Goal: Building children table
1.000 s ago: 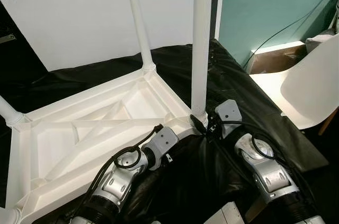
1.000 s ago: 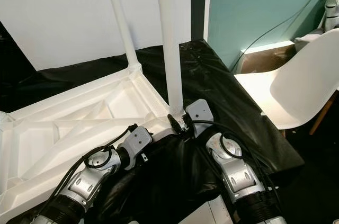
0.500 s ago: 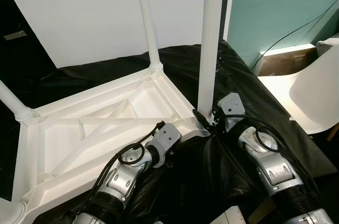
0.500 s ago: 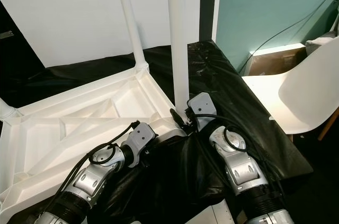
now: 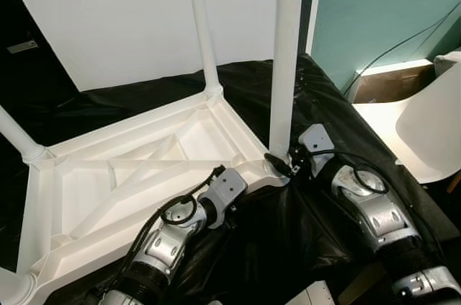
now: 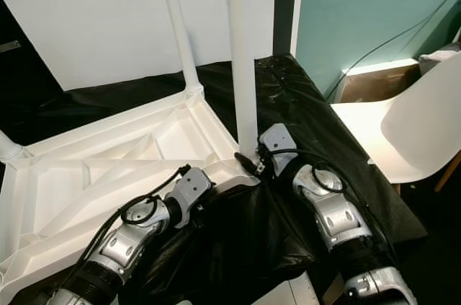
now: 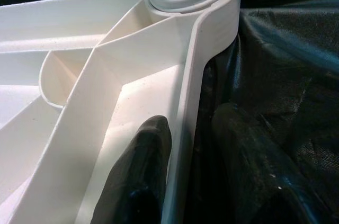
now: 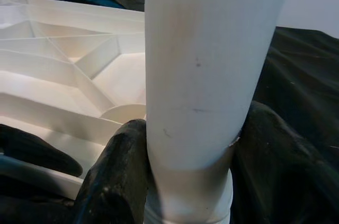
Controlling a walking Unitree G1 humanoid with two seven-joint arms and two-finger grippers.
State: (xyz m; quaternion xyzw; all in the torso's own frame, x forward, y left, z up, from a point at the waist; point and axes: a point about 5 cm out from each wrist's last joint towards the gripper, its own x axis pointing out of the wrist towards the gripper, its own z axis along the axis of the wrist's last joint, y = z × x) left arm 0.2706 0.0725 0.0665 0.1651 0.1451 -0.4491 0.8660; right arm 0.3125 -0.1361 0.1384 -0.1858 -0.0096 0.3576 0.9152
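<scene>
Your right gripper [image 8: 188,181] is clamped on the base of the smooth white plastic leg [image 5: 285,60], one black finger on each side. That round leg stands upright, long axis vertical, in the near corner socket. Your left gripper [image 7: 183,181] stands open astride the thin rim of the upturned ribbed tabletop [image 5: 130,175], which lies flat on crinkled black sheeting [image 5: 338,125].

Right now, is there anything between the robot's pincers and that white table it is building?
Nothing visible. The right pincer is shut on the near table leg just above its corner socket. The left pincer stands open astride the rim of the upside-down white tabletop.
</scene>
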